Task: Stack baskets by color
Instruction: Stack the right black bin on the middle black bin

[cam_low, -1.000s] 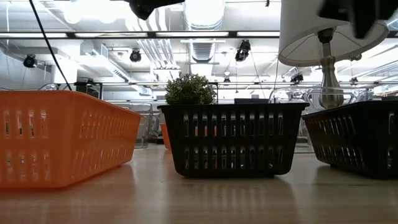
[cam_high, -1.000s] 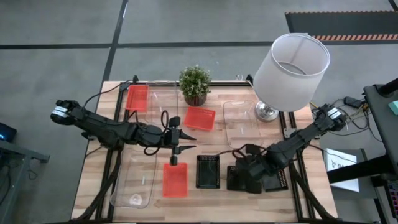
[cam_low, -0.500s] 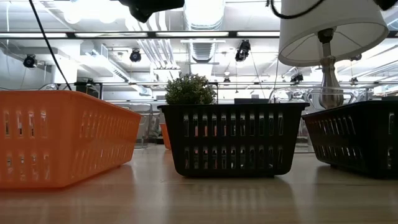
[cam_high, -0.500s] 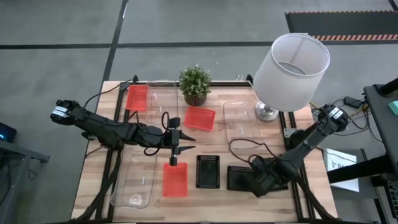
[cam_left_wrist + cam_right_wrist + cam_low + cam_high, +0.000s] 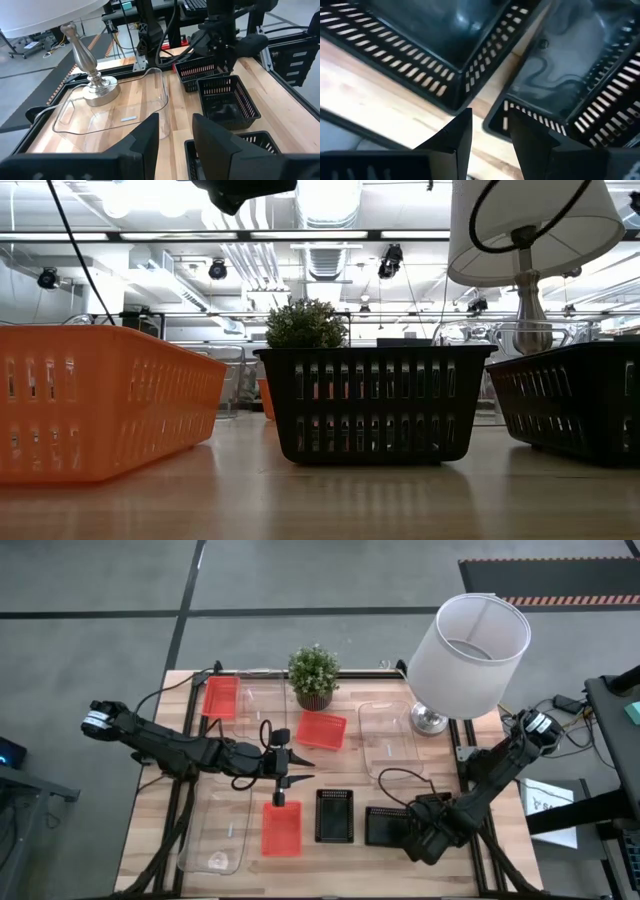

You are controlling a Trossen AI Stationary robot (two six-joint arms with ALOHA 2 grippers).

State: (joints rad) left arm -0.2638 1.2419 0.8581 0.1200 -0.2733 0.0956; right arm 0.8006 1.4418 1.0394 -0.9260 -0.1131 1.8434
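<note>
Three red-orange baskets show in the high view: one at the far left [image 5: 220,697], one mid-table [image 5: 321,730], one near the front [image 5: 281,828]. Black baskets stand at the front [image 5: 334,815] and beside it [image 5: 383,825]. My right gripper [image 5: 425,840] points down, open, over the gap between two black baskets [image 5: 420,35] [image 5: 570,75]; its fingers stand above the corner of the second and hold nothing. My left gripper [image 5: 305,767] hangs open and empty above mid-table. Clear baskets lie at the far side [image 5: 258,705] [image 5: 388,737] and near left [image 5: 218,830].
A potted plant [image 5: 313,677] stands at the far middle. A lamp with a white shade [image 5: 470,655] stands at the far right, its base [image 5: 97,92] beside the clear basket. A cable loops over the table near my right arm [image 5: 400,780]. Bare wood shows along the front edge.
My right gripper has gone toward the table's right and near edges and downward, rolling about its own axis, and the black basket it stood over now shows uncovered. My left arm has kept still, and no basket has moved.
</note>
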